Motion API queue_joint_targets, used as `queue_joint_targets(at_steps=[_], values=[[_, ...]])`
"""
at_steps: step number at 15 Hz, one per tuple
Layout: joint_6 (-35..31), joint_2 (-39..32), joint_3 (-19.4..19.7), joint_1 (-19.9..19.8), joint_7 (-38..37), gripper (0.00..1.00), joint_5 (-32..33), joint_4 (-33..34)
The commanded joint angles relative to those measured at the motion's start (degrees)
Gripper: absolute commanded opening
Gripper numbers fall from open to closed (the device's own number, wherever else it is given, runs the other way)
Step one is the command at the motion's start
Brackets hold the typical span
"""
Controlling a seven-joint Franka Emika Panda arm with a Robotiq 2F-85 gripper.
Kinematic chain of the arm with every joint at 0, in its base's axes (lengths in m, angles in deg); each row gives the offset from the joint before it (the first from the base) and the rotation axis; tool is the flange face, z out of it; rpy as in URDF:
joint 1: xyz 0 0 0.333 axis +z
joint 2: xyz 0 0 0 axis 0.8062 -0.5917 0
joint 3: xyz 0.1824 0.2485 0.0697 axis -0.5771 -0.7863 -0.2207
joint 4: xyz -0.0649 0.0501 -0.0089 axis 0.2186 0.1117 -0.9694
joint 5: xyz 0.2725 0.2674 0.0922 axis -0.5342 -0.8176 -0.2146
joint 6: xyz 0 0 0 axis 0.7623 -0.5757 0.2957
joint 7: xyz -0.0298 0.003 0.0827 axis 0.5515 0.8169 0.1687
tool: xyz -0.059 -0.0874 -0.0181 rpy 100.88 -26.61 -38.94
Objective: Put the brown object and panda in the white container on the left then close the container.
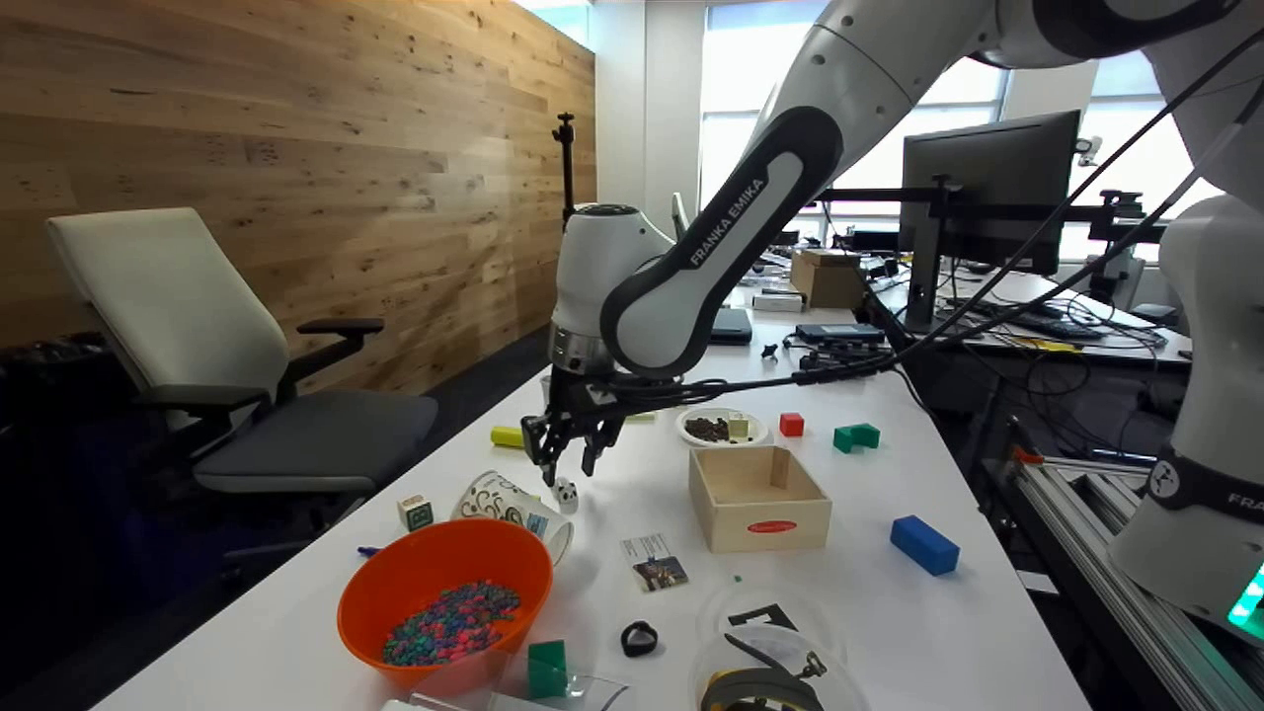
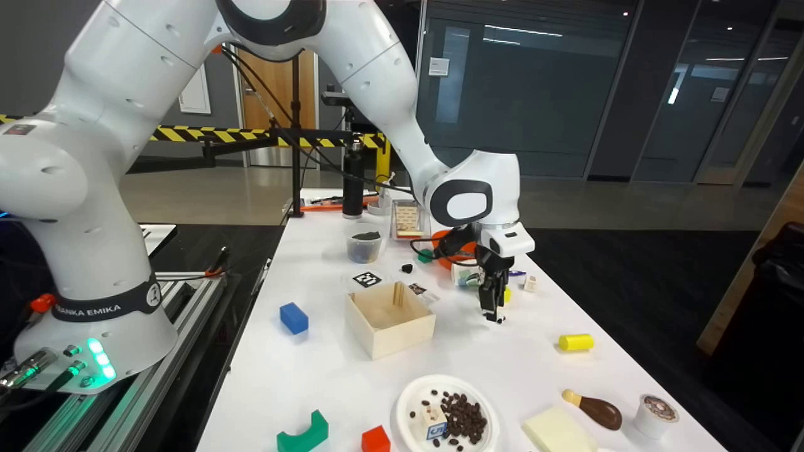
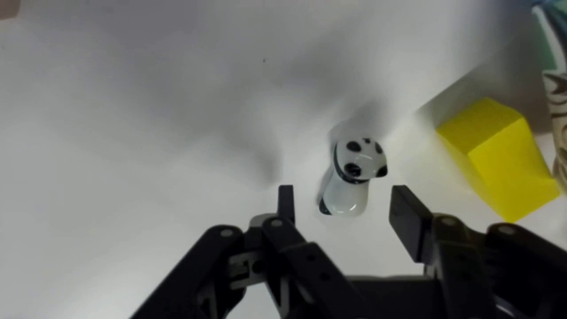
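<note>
The panda is a small white-and-black figurine on the white table [image 3: 177, 186]; it shows in the wrist view [image 3: 350, 190] and in both exterior views [image 1: 566, 496] [image 2: 496, 319]. My gripper [image 3: 341, 199] is open and empty, with the panda between and slightly beyond its fingertips, touching neither. It also shows low over the panda in both exterior views [image 1: 570, 472] [image 2: 493, 309]. A brown object with a pale yellow end [image 2: 603, 412] lies at the near right in an exterior view. I cannot tell which thing is the white container; a translucent tub [image 2: 363, 245] stands at the table's far end.
A yellow block [image 3: 500, 164] and a tipped paper cup [image 1: 499, 504] lie close to the gripper. An open wooden box [image 1: 760, 518], an orange bowl [image 1: 444, 553], a plate of beans [image 2: 408, 427], a blue block [image 2: 294, 318] and a yellow cylinder [image 2: 576, 342] stand around.
</note>
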Motion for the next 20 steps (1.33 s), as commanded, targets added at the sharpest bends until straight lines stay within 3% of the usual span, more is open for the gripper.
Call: queue_joint_targets(at_steps=[1,4,8,9,11,14,15,16,18,20], values=[[1.97,-1.39,-0.71,-0.79,-1.48,0.33,0.50,2.46],[2.41,-1.99,-0.84,-0.83,-1.47,0.20,0.42,3.13],[3.74,-2.40,-1.15,-1.05,-1.46,0.27,0.36,4.11],[3.82,-2.57,-1.18,-1.09,-1.47,0.24,0.35,4.30],[3.99,-2.81,-1.27,-1.11,-1.46,0.28,0.34,4.45],[4.09,-3.18,-1.30,-1.16,-1.44,0.43,0.32,4.51],[4.07,-3.29,-1.30,-1.15,-1.43,0.36,0.32,4.52],[4.08,-3.42,-1.33,-1.15,-1.39,0.13,0.31,4.58],[4.28,-3.31,-1.45,-1.25,-1.21,0.06,0.27,4.72],[4.03,-2.42,-1.80,-1.15,-0.95,0.07,0.27,4.19]])
